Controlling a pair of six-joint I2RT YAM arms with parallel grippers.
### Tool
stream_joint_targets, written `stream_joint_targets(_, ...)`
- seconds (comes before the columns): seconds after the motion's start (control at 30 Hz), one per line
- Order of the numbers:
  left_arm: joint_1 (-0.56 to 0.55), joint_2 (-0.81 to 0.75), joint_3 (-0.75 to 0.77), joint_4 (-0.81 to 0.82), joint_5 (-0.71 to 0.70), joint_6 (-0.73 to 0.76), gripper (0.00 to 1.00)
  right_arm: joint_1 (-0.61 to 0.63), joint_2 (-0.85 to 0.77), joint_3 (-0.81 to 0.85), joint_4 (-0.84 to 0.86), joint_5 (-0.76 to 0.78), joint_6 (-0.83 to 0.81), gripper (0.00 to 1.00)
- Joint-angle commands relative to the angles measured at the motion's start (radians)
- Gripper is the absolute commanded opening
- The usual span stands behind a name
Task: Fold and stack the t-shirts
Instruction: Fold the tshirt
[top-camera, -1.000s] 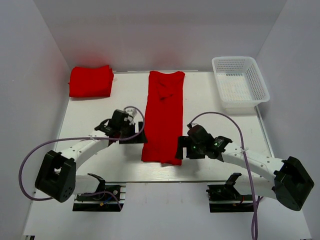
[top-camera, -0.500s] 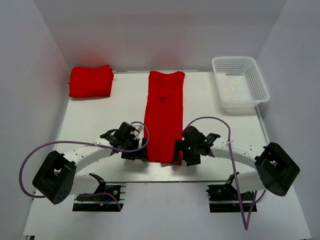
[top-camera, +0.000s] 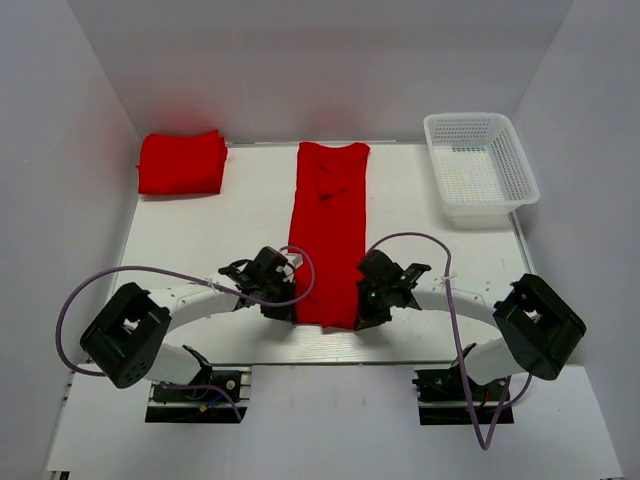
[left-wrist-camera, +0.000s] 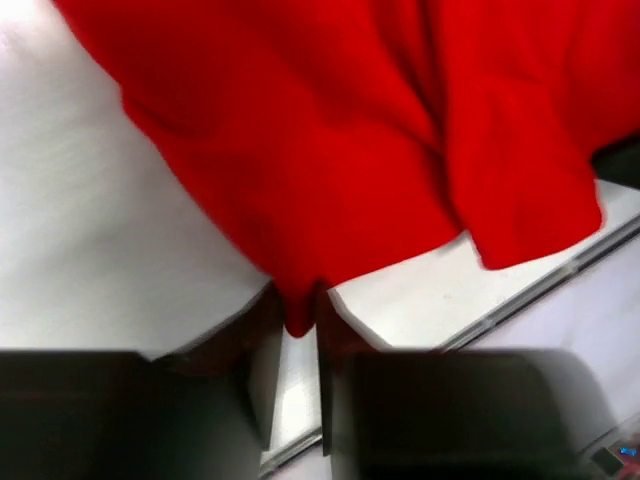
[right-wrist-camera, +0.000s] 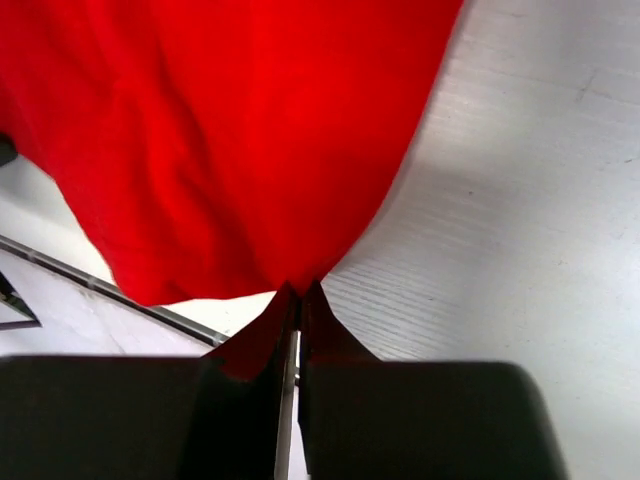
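Note:
A long red t-shirt, folded into a narrow strip, lies lengthwise down the middle of the table. A second t-shirt sits folded at the back left. My left gripper is at the strip's near left corner. In the left wrist view the gripper is shut on a tip of the red cloth. My right gripper is at the near right corner. In the right wrist view its jaws are pressed together on the edge of the cloth.
A white mesh basket stands at the back right. The table's near edge runs just in front of the shirt's hem. White walls enclose the table on the left, right and back.
Both arms have swung inward and toward the near edge, to the strip's two near corners. Both grippers, open a second ago, have closed on the cloth.

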Motion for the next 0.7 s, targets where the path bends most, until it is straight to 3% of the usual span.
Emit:
stream_joint_targets(0.0, -0.021, 0.009, -0.022, -0.024, 0.030, 0.026, 0.05, 0.003, -0.002, 0.046, -0.006, -0.001, -0.023, 0.00)
stream_joint_targets(0.03, -0.030, -0.002, -0.012, -0.041, 0.020, 0.026, 0.00, 0.003, -0.016, 0.048, -0.030, 0.016, -0.025, 0.00)
stream_joint_targets(0.17, -0.030, -0.113, -0.012, -0.066, 0.009, -0.006, 0.00, 0.007, -0.111, 0.002, -0.029, 0.059, -0.013, 0.00)
stream_joint_targets(0.43, -0.030, -0.172, 0.103, -0.116, -0.025, -0.053, 0.00, 0.004, -0.210, 0.032, -0.032, 0.055, -0.069, 0.00)
stream_joint_targets(0.67, 0.005, -0.068, 0.320, -0.138, -0.259, -0.069, 0.00, -0.022, -0.146, 0.195, -0.139, 0.292, -0.146, 0.00)
